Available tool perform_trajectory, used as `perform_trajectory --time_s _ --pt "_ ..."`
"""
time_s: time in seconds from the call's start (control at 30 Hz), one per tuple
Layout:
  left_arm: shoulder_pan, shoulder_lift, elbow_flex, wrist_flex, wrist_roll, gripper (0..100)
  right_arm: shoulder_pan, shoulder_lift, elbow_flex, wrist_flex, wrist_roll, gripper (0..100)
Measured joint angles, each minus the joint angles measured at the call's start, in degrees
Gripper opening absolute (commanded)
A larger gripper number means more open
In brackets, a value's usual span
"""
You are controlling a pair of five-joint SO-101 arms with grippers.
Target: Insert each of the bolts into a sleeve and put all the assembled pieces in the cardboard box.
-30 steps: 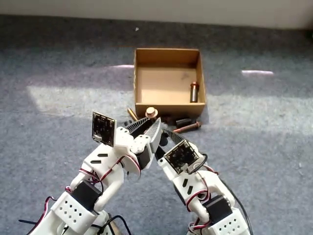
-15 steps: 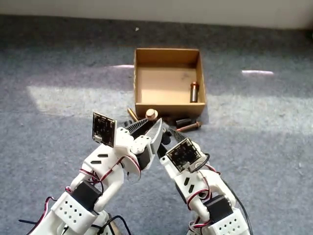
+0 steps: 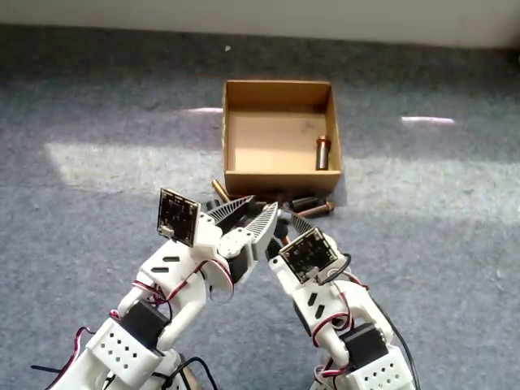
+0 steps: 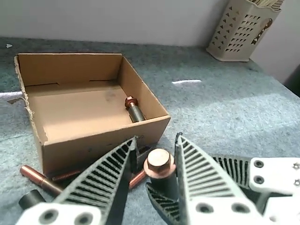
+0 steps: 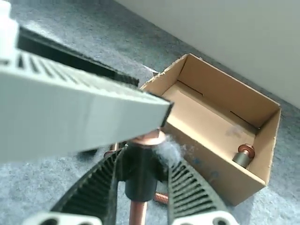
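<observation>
Coppery metal bolt, matt sleeve

I can read no word, number or sign anywhere around my jaws. The cardboard box just beyond them has a few faint bluish marks on the outer wall facing me, too smeared to make out. The dark square board on my left wrist shows rows of tiny dots and no legible print.
</observation>
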Motion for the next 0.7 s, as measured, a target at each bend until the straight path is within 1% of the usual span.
perform_trajectory --time_s 0.17,0.37,0.47,0.53,0.63,0.7 --pt "0.0 0.0 0.0 0.0 -0.44 15 0.18 -0.09 0.0 0.0 0.0 0.5" --pt "-0.18 0.0 0.88 0.0 -0.44 15 3.78 -0.09 0.0 0.0 0.0 0.5" --pt "-3.16 0.0 1.76 0.0 -0.44 14 5.27 -0.09 0.0 0.0 0.0 0.5" --pt "-5.36 0.0 2.64 0.0 -0.44 11 6.15 -0.09 0.0 0.0 0.0 0.5" --pt "-8.79 0.0 3.52 0.0 -0.44 0 7.21 -0.09 0.0 0.09 0.0 0.5" --pt "-10.55 -0.18 3.52 0.0 -0.53 2 7.56 -0.09 0.0 0.09 0.0 0.5"
